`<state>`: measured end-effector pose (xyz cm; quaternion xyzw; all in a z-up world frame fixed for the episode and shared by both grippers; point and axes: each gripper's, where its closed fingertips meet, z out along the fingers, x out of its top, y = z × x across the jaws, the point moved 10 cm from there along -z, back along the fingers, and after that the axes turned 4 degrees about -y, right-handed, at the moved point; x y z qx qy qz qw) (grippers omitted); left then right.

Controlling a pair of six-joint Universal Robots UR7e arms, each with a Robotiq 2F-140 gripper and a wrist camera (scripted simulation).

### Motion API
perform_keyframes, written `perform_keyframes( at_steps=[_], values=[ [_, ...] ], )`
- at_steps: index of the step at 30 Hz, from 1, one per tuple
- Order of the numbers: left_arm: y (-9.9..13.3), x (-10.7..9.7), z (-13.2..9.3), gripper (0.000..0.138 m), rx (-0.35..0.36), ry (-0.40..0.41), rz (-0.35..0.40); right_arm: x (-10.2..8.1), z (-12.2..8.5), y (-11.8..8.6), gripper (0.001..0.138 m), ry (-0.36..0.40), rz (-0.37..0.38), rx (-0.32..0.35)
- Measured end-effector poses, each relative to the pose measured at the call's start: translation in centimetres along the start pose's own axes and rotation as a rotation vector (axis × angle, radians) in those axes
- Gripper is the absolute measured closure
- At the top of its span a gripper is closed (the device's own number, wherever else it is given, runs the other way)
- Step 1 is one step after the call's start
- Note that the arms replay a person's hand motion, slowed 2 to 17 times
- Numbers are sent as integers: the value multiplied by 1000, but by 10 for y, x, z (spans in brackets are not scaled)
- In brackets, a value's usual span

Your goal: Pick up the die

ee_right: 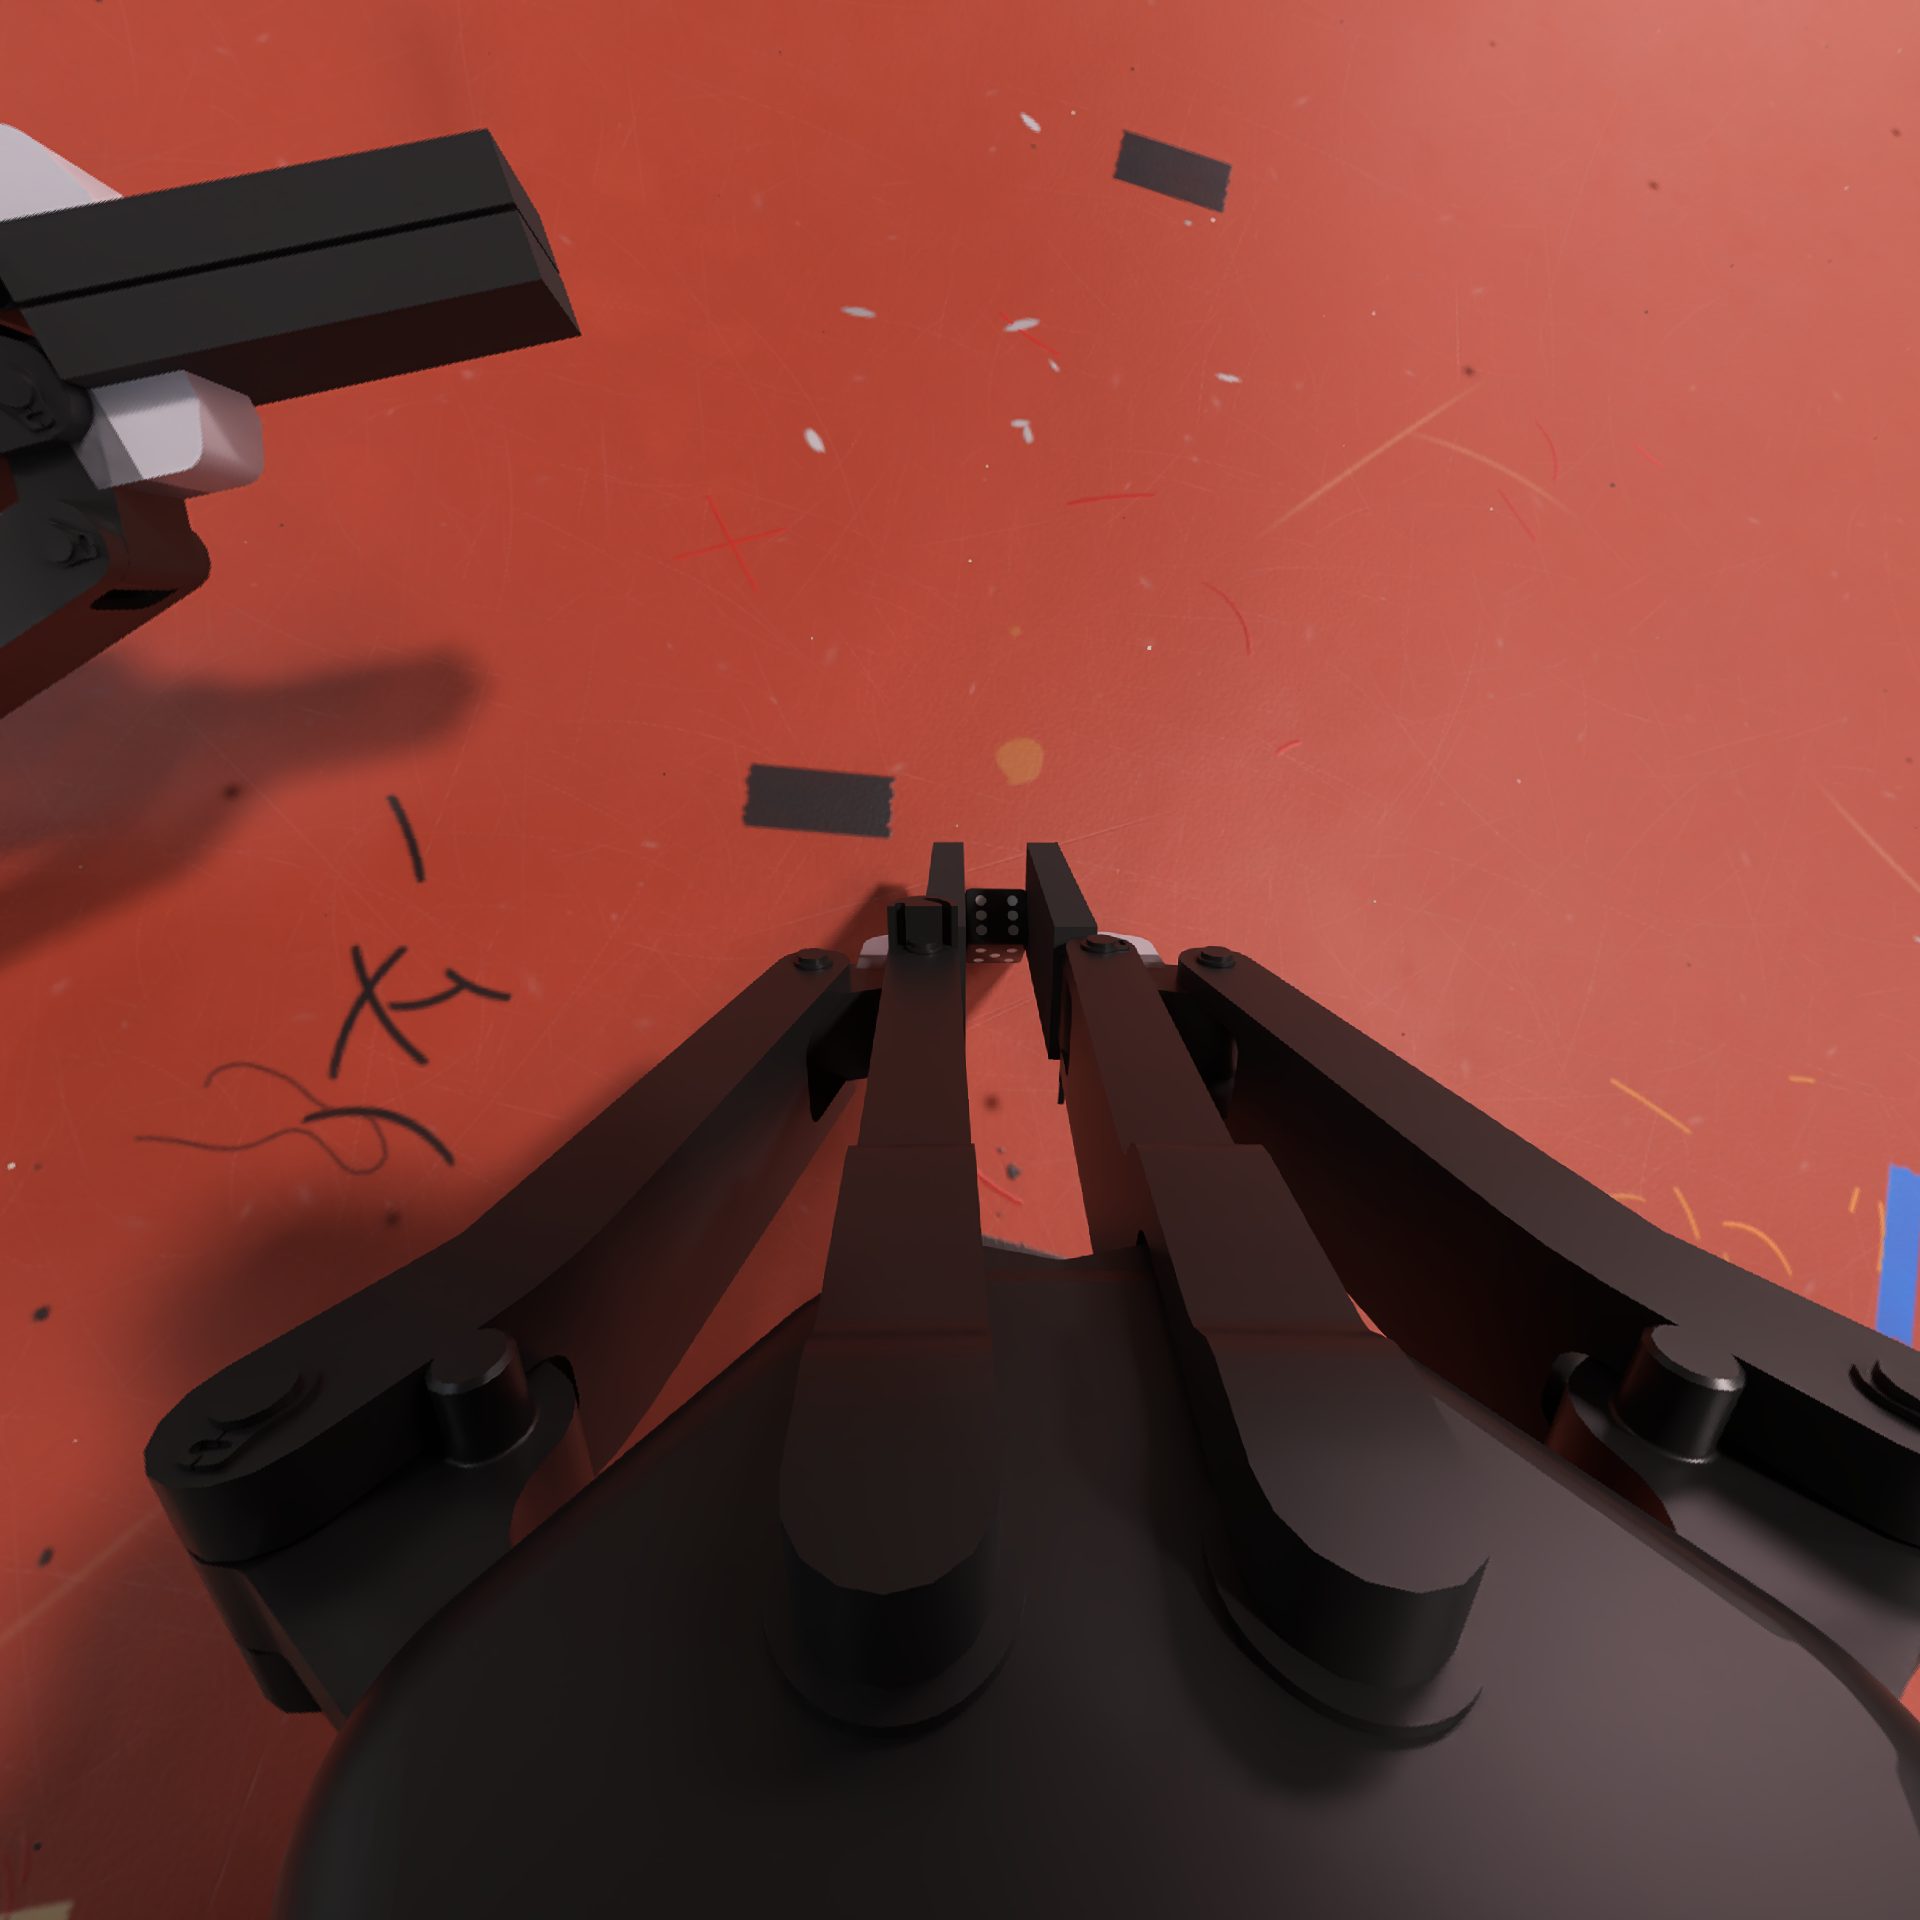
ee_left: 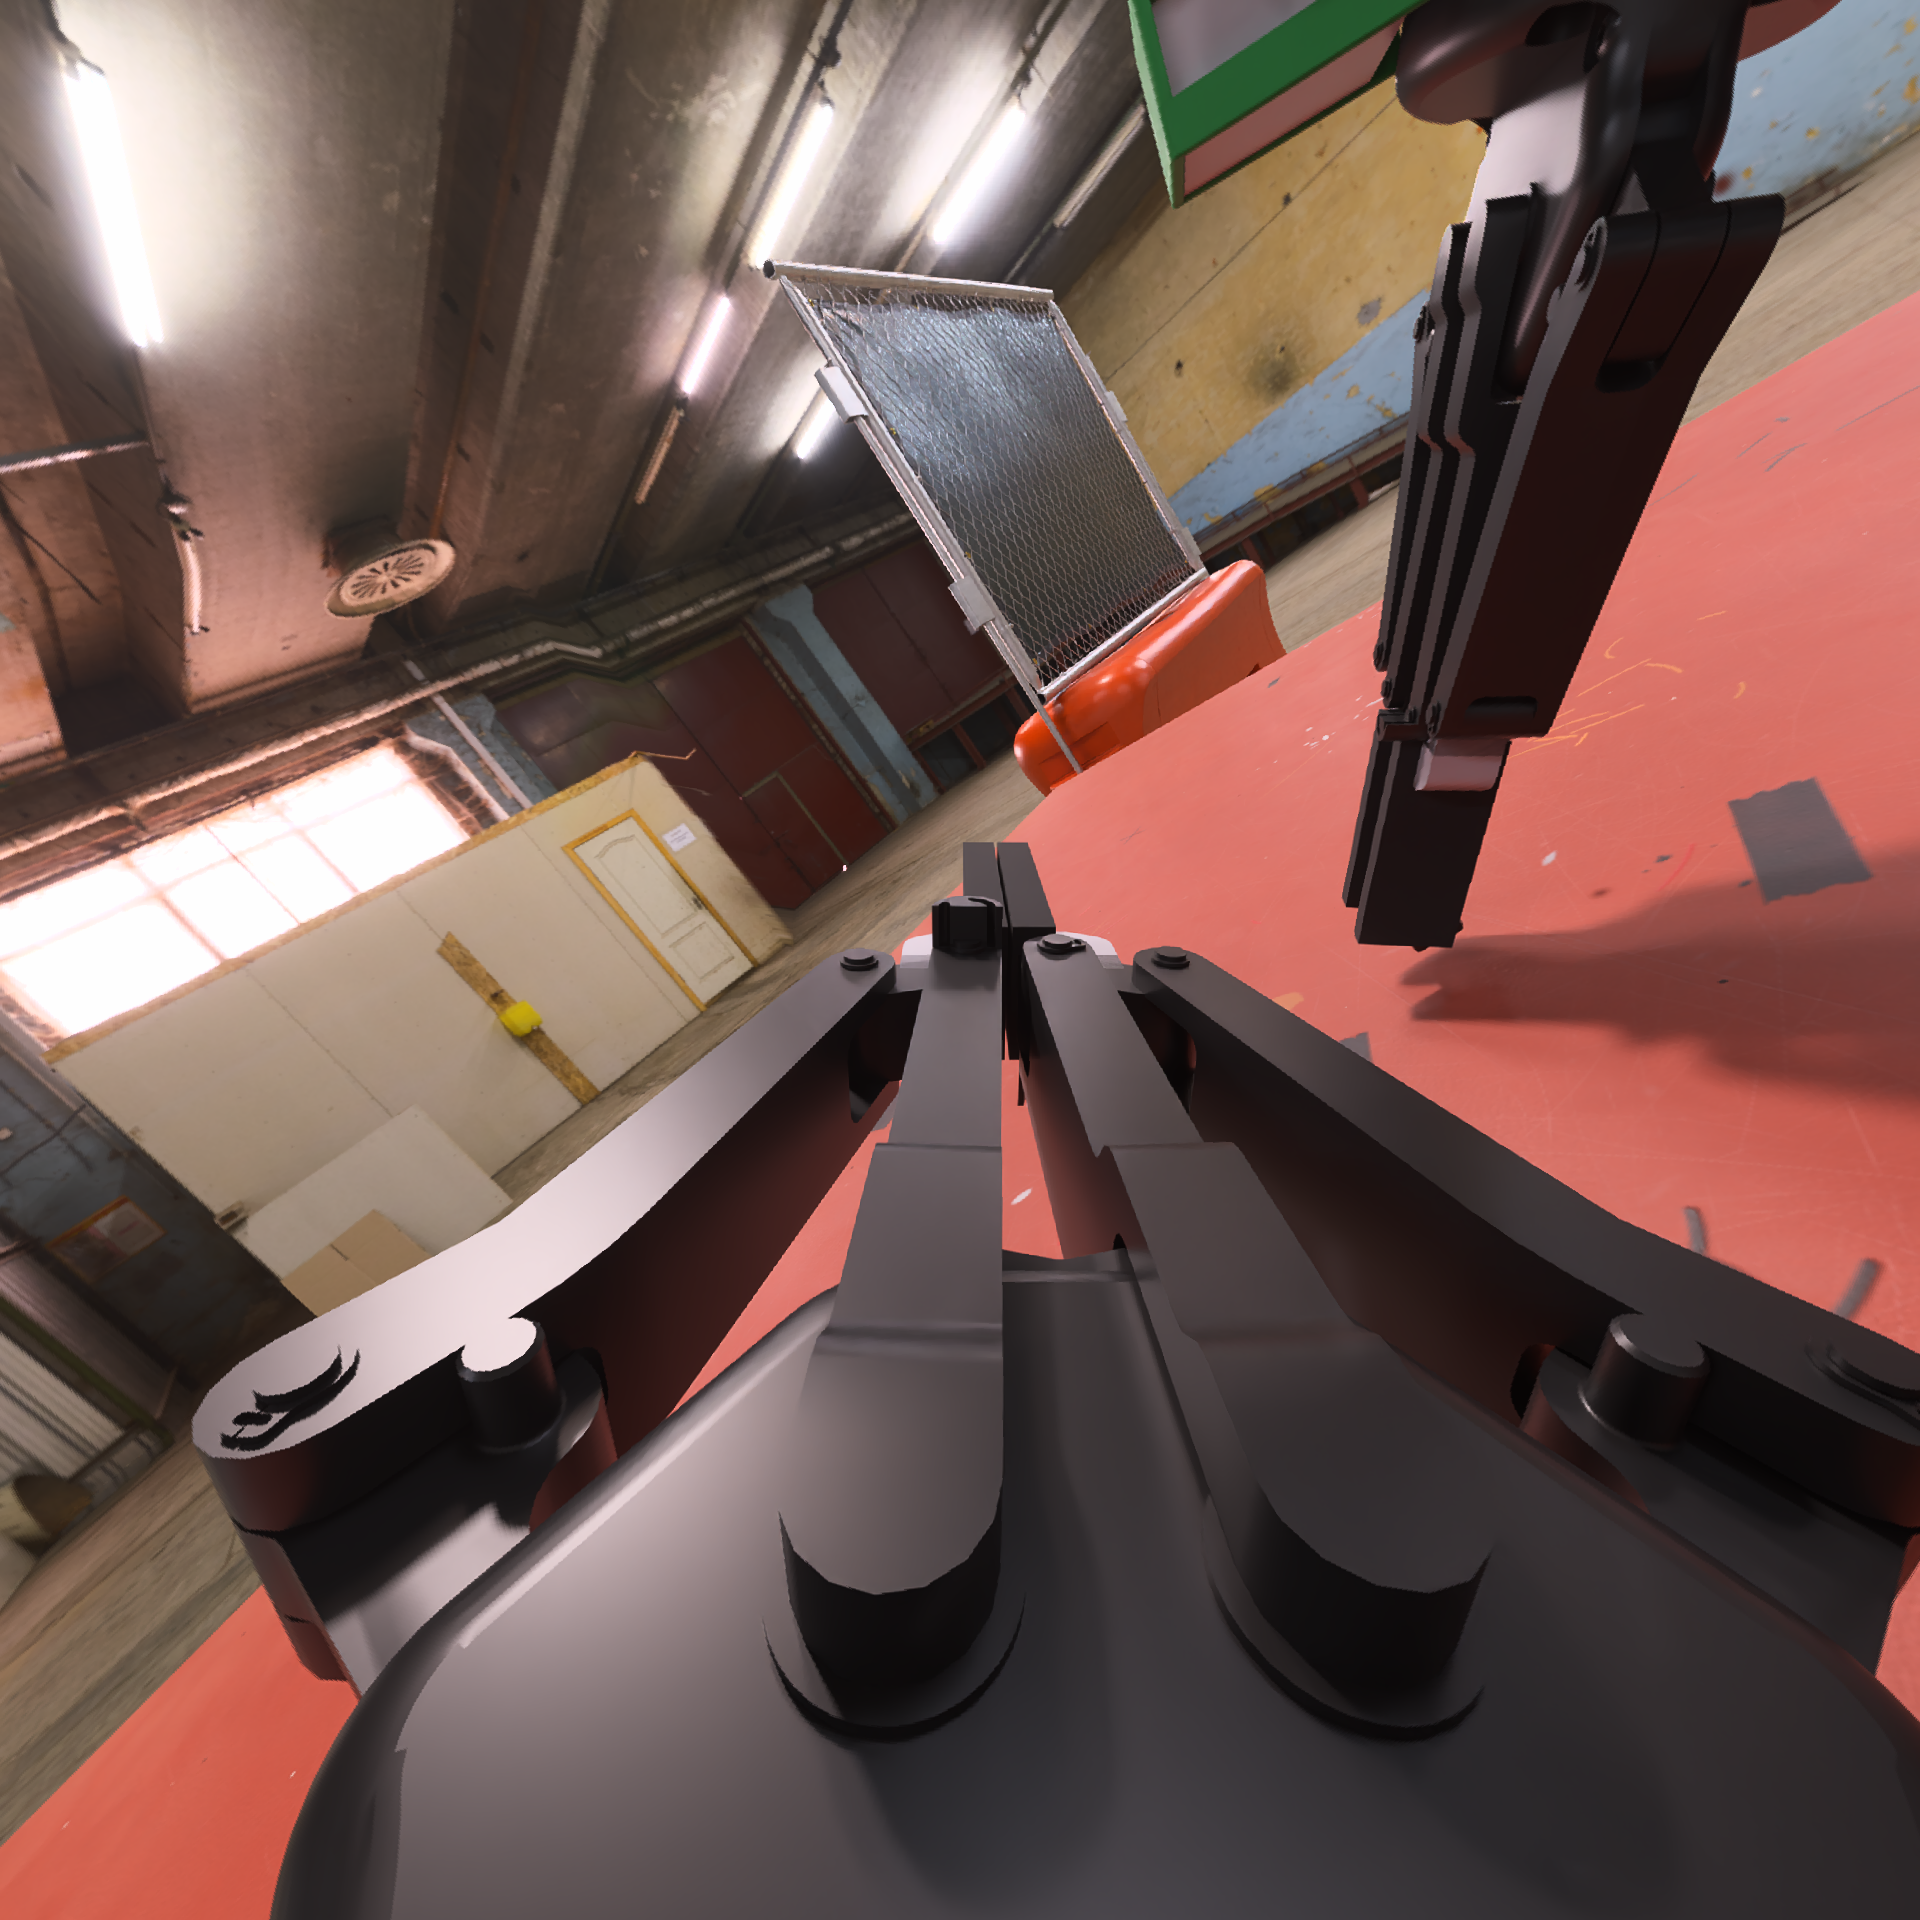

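The right gripper (ee_right: 995, 883) points down at the red table (ee_right: 1455, 623) with the small black die (ee_right: 994, 923) pinched between its fingertips, both pads pressed against the die's sides. The left gripper (ee_left: 1003, 883) is clenched on nothing, its pads together, tilted nearly level above the table. A dark tape patch (ee_right: 819, 800) lies just beyond the die.

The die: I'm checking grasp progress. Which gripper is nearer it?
Right. The right gripper has the die between its fingers; the left gripper, fingers together, hangs well off to the side.
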<state>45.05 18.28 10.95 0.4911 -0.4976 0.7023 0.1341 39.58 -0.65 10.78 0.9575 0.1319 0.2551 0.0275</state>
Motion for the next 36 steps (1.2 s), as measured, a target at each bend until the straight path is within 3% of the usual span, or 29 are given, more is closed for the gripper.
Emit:
perform_keyframes(
  at_steps=[20,36],
  values=[
    [3,0,0,138,-15,0,17,4,4,-6,123,1,26,29],
    [4,1,0,138,-22,3,32,4,7,-8,123,-23,23,-22]
  ],
)
